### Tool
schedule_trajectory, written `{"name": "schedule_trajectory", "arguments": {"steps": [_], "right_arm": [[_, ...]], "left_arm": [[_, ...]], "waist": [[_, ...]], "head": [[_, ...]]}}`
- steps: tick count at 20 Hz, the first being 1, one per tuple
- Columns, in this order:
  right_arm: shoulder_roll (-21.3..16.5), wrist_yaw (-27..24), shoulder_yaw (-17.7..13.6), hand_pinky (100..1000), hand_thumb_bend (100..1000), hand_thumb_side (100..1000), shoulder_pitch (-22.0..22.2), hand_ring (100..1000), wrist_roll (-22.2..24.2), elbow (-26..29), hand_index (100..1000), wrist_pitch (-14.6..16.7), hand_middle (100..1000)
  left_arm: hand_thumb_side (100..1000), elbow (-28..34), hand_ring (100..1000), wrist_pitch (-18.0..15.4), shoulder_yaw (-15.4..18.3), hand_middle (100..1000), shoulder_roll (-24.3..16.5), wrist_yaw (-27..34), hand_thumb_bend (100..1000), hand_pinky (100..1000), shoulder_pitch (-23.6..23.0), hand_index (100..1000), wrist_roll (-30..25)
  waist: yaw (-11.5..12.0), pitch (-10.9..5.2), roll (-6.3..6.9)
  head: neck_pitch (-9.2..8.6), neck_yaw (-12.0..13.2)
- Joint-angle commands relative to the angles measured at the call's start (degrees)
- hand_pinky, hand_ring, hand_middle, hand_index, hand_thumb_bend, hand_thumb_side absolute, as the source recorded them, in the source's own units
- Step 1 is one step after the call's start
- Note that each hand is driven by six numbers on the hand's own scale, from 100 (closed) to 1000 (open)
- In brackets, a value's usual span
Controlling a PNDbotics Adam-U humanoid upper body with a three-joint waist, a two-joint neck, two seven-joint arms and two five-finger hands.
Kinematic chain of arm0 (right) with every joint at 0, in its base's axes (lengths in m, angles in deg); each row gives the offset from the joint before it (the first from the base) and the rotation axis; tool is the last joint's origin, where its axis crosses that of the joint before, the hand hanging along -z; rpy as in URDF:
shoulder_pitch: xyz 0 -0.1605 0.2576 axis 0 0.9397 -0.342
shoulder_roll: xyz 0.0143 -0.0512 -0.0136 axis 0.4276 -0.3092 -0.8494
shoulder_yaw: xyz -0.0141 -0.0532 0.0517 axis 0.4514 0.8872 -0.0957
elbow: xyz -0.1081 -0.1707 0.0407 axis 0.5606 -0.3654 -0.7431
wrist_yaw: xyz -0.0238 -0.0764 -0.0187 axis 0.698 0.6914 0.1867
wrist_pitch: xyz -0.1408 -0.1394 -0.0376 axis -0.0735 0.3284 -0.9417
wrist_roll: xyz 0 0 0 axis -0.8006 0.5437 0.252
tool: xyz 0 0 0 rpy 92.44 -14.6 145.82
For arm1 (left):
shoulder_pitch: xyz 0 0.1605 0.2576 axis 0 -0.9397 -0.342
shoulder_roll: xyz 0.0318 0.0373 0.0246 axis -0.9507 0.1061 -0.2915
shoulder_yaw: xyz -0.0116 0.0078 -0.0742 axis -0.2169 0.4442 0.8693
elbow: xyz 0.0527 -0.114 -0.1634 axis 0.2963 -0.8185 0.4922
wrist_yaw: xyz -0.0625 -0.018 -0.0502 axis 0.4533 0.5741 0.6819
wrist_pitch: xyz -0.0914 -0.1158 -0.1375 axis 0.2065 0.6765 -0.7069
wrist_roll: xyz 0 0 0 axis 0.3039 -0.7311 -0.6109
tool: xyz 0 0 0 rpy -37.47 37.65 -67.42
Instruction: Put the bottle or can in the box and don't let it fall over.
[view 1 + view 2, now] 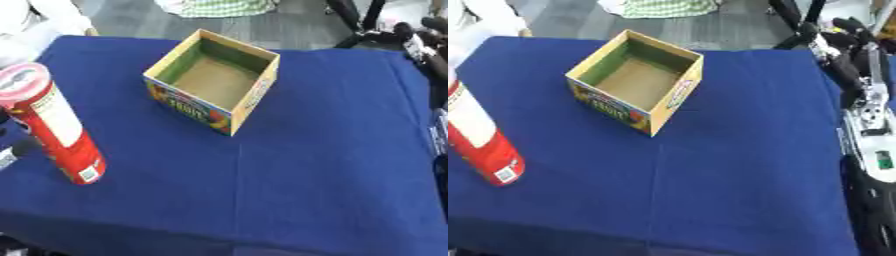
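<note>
Red can [54,127] upright on cloth, left of open box [214,80]

Your table [332,165] wears a blue cloth carrying two things: an open-topped box [214,80] standing toward the far middle, well left of your right hand [855,55] at the far right edge, and a tall red can [54,125] standing at the near left.

A red can [59,131] with a white label panel; a tan box [213,81], green inside, colourful print outside; a blue-clothed counter [324,165]
</note>
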Motion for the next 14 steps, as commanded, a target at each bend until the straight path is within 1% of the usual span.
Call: {"name": "schedule_trajectory", "arguments": {"steps": [1,14], "right_arm": [[-0.77,-0.40,-0.08,730,710,433,-0.63,954,0.16,0.80,788,0.15,1000],[-0.57,-0.61,0.07,729,709,429,-0.49,953,0.41,0.72,788,0.14,1000]], "left_arm": [[444,-0.03,1000,0.19,-0.12,851,-1.80,-0.64,736,1000,1.19,895,-0.46],[459,-2.15,1000,0.92,-1.20,851,-1.12,-2.18,761,1000,3.97,896,-0.12]], "waist": [[-0.06,-0.56,0.24],[-0.26,-0.48,0.24]], "head": [[0.31,0.21],[0.31,0.48]]}}
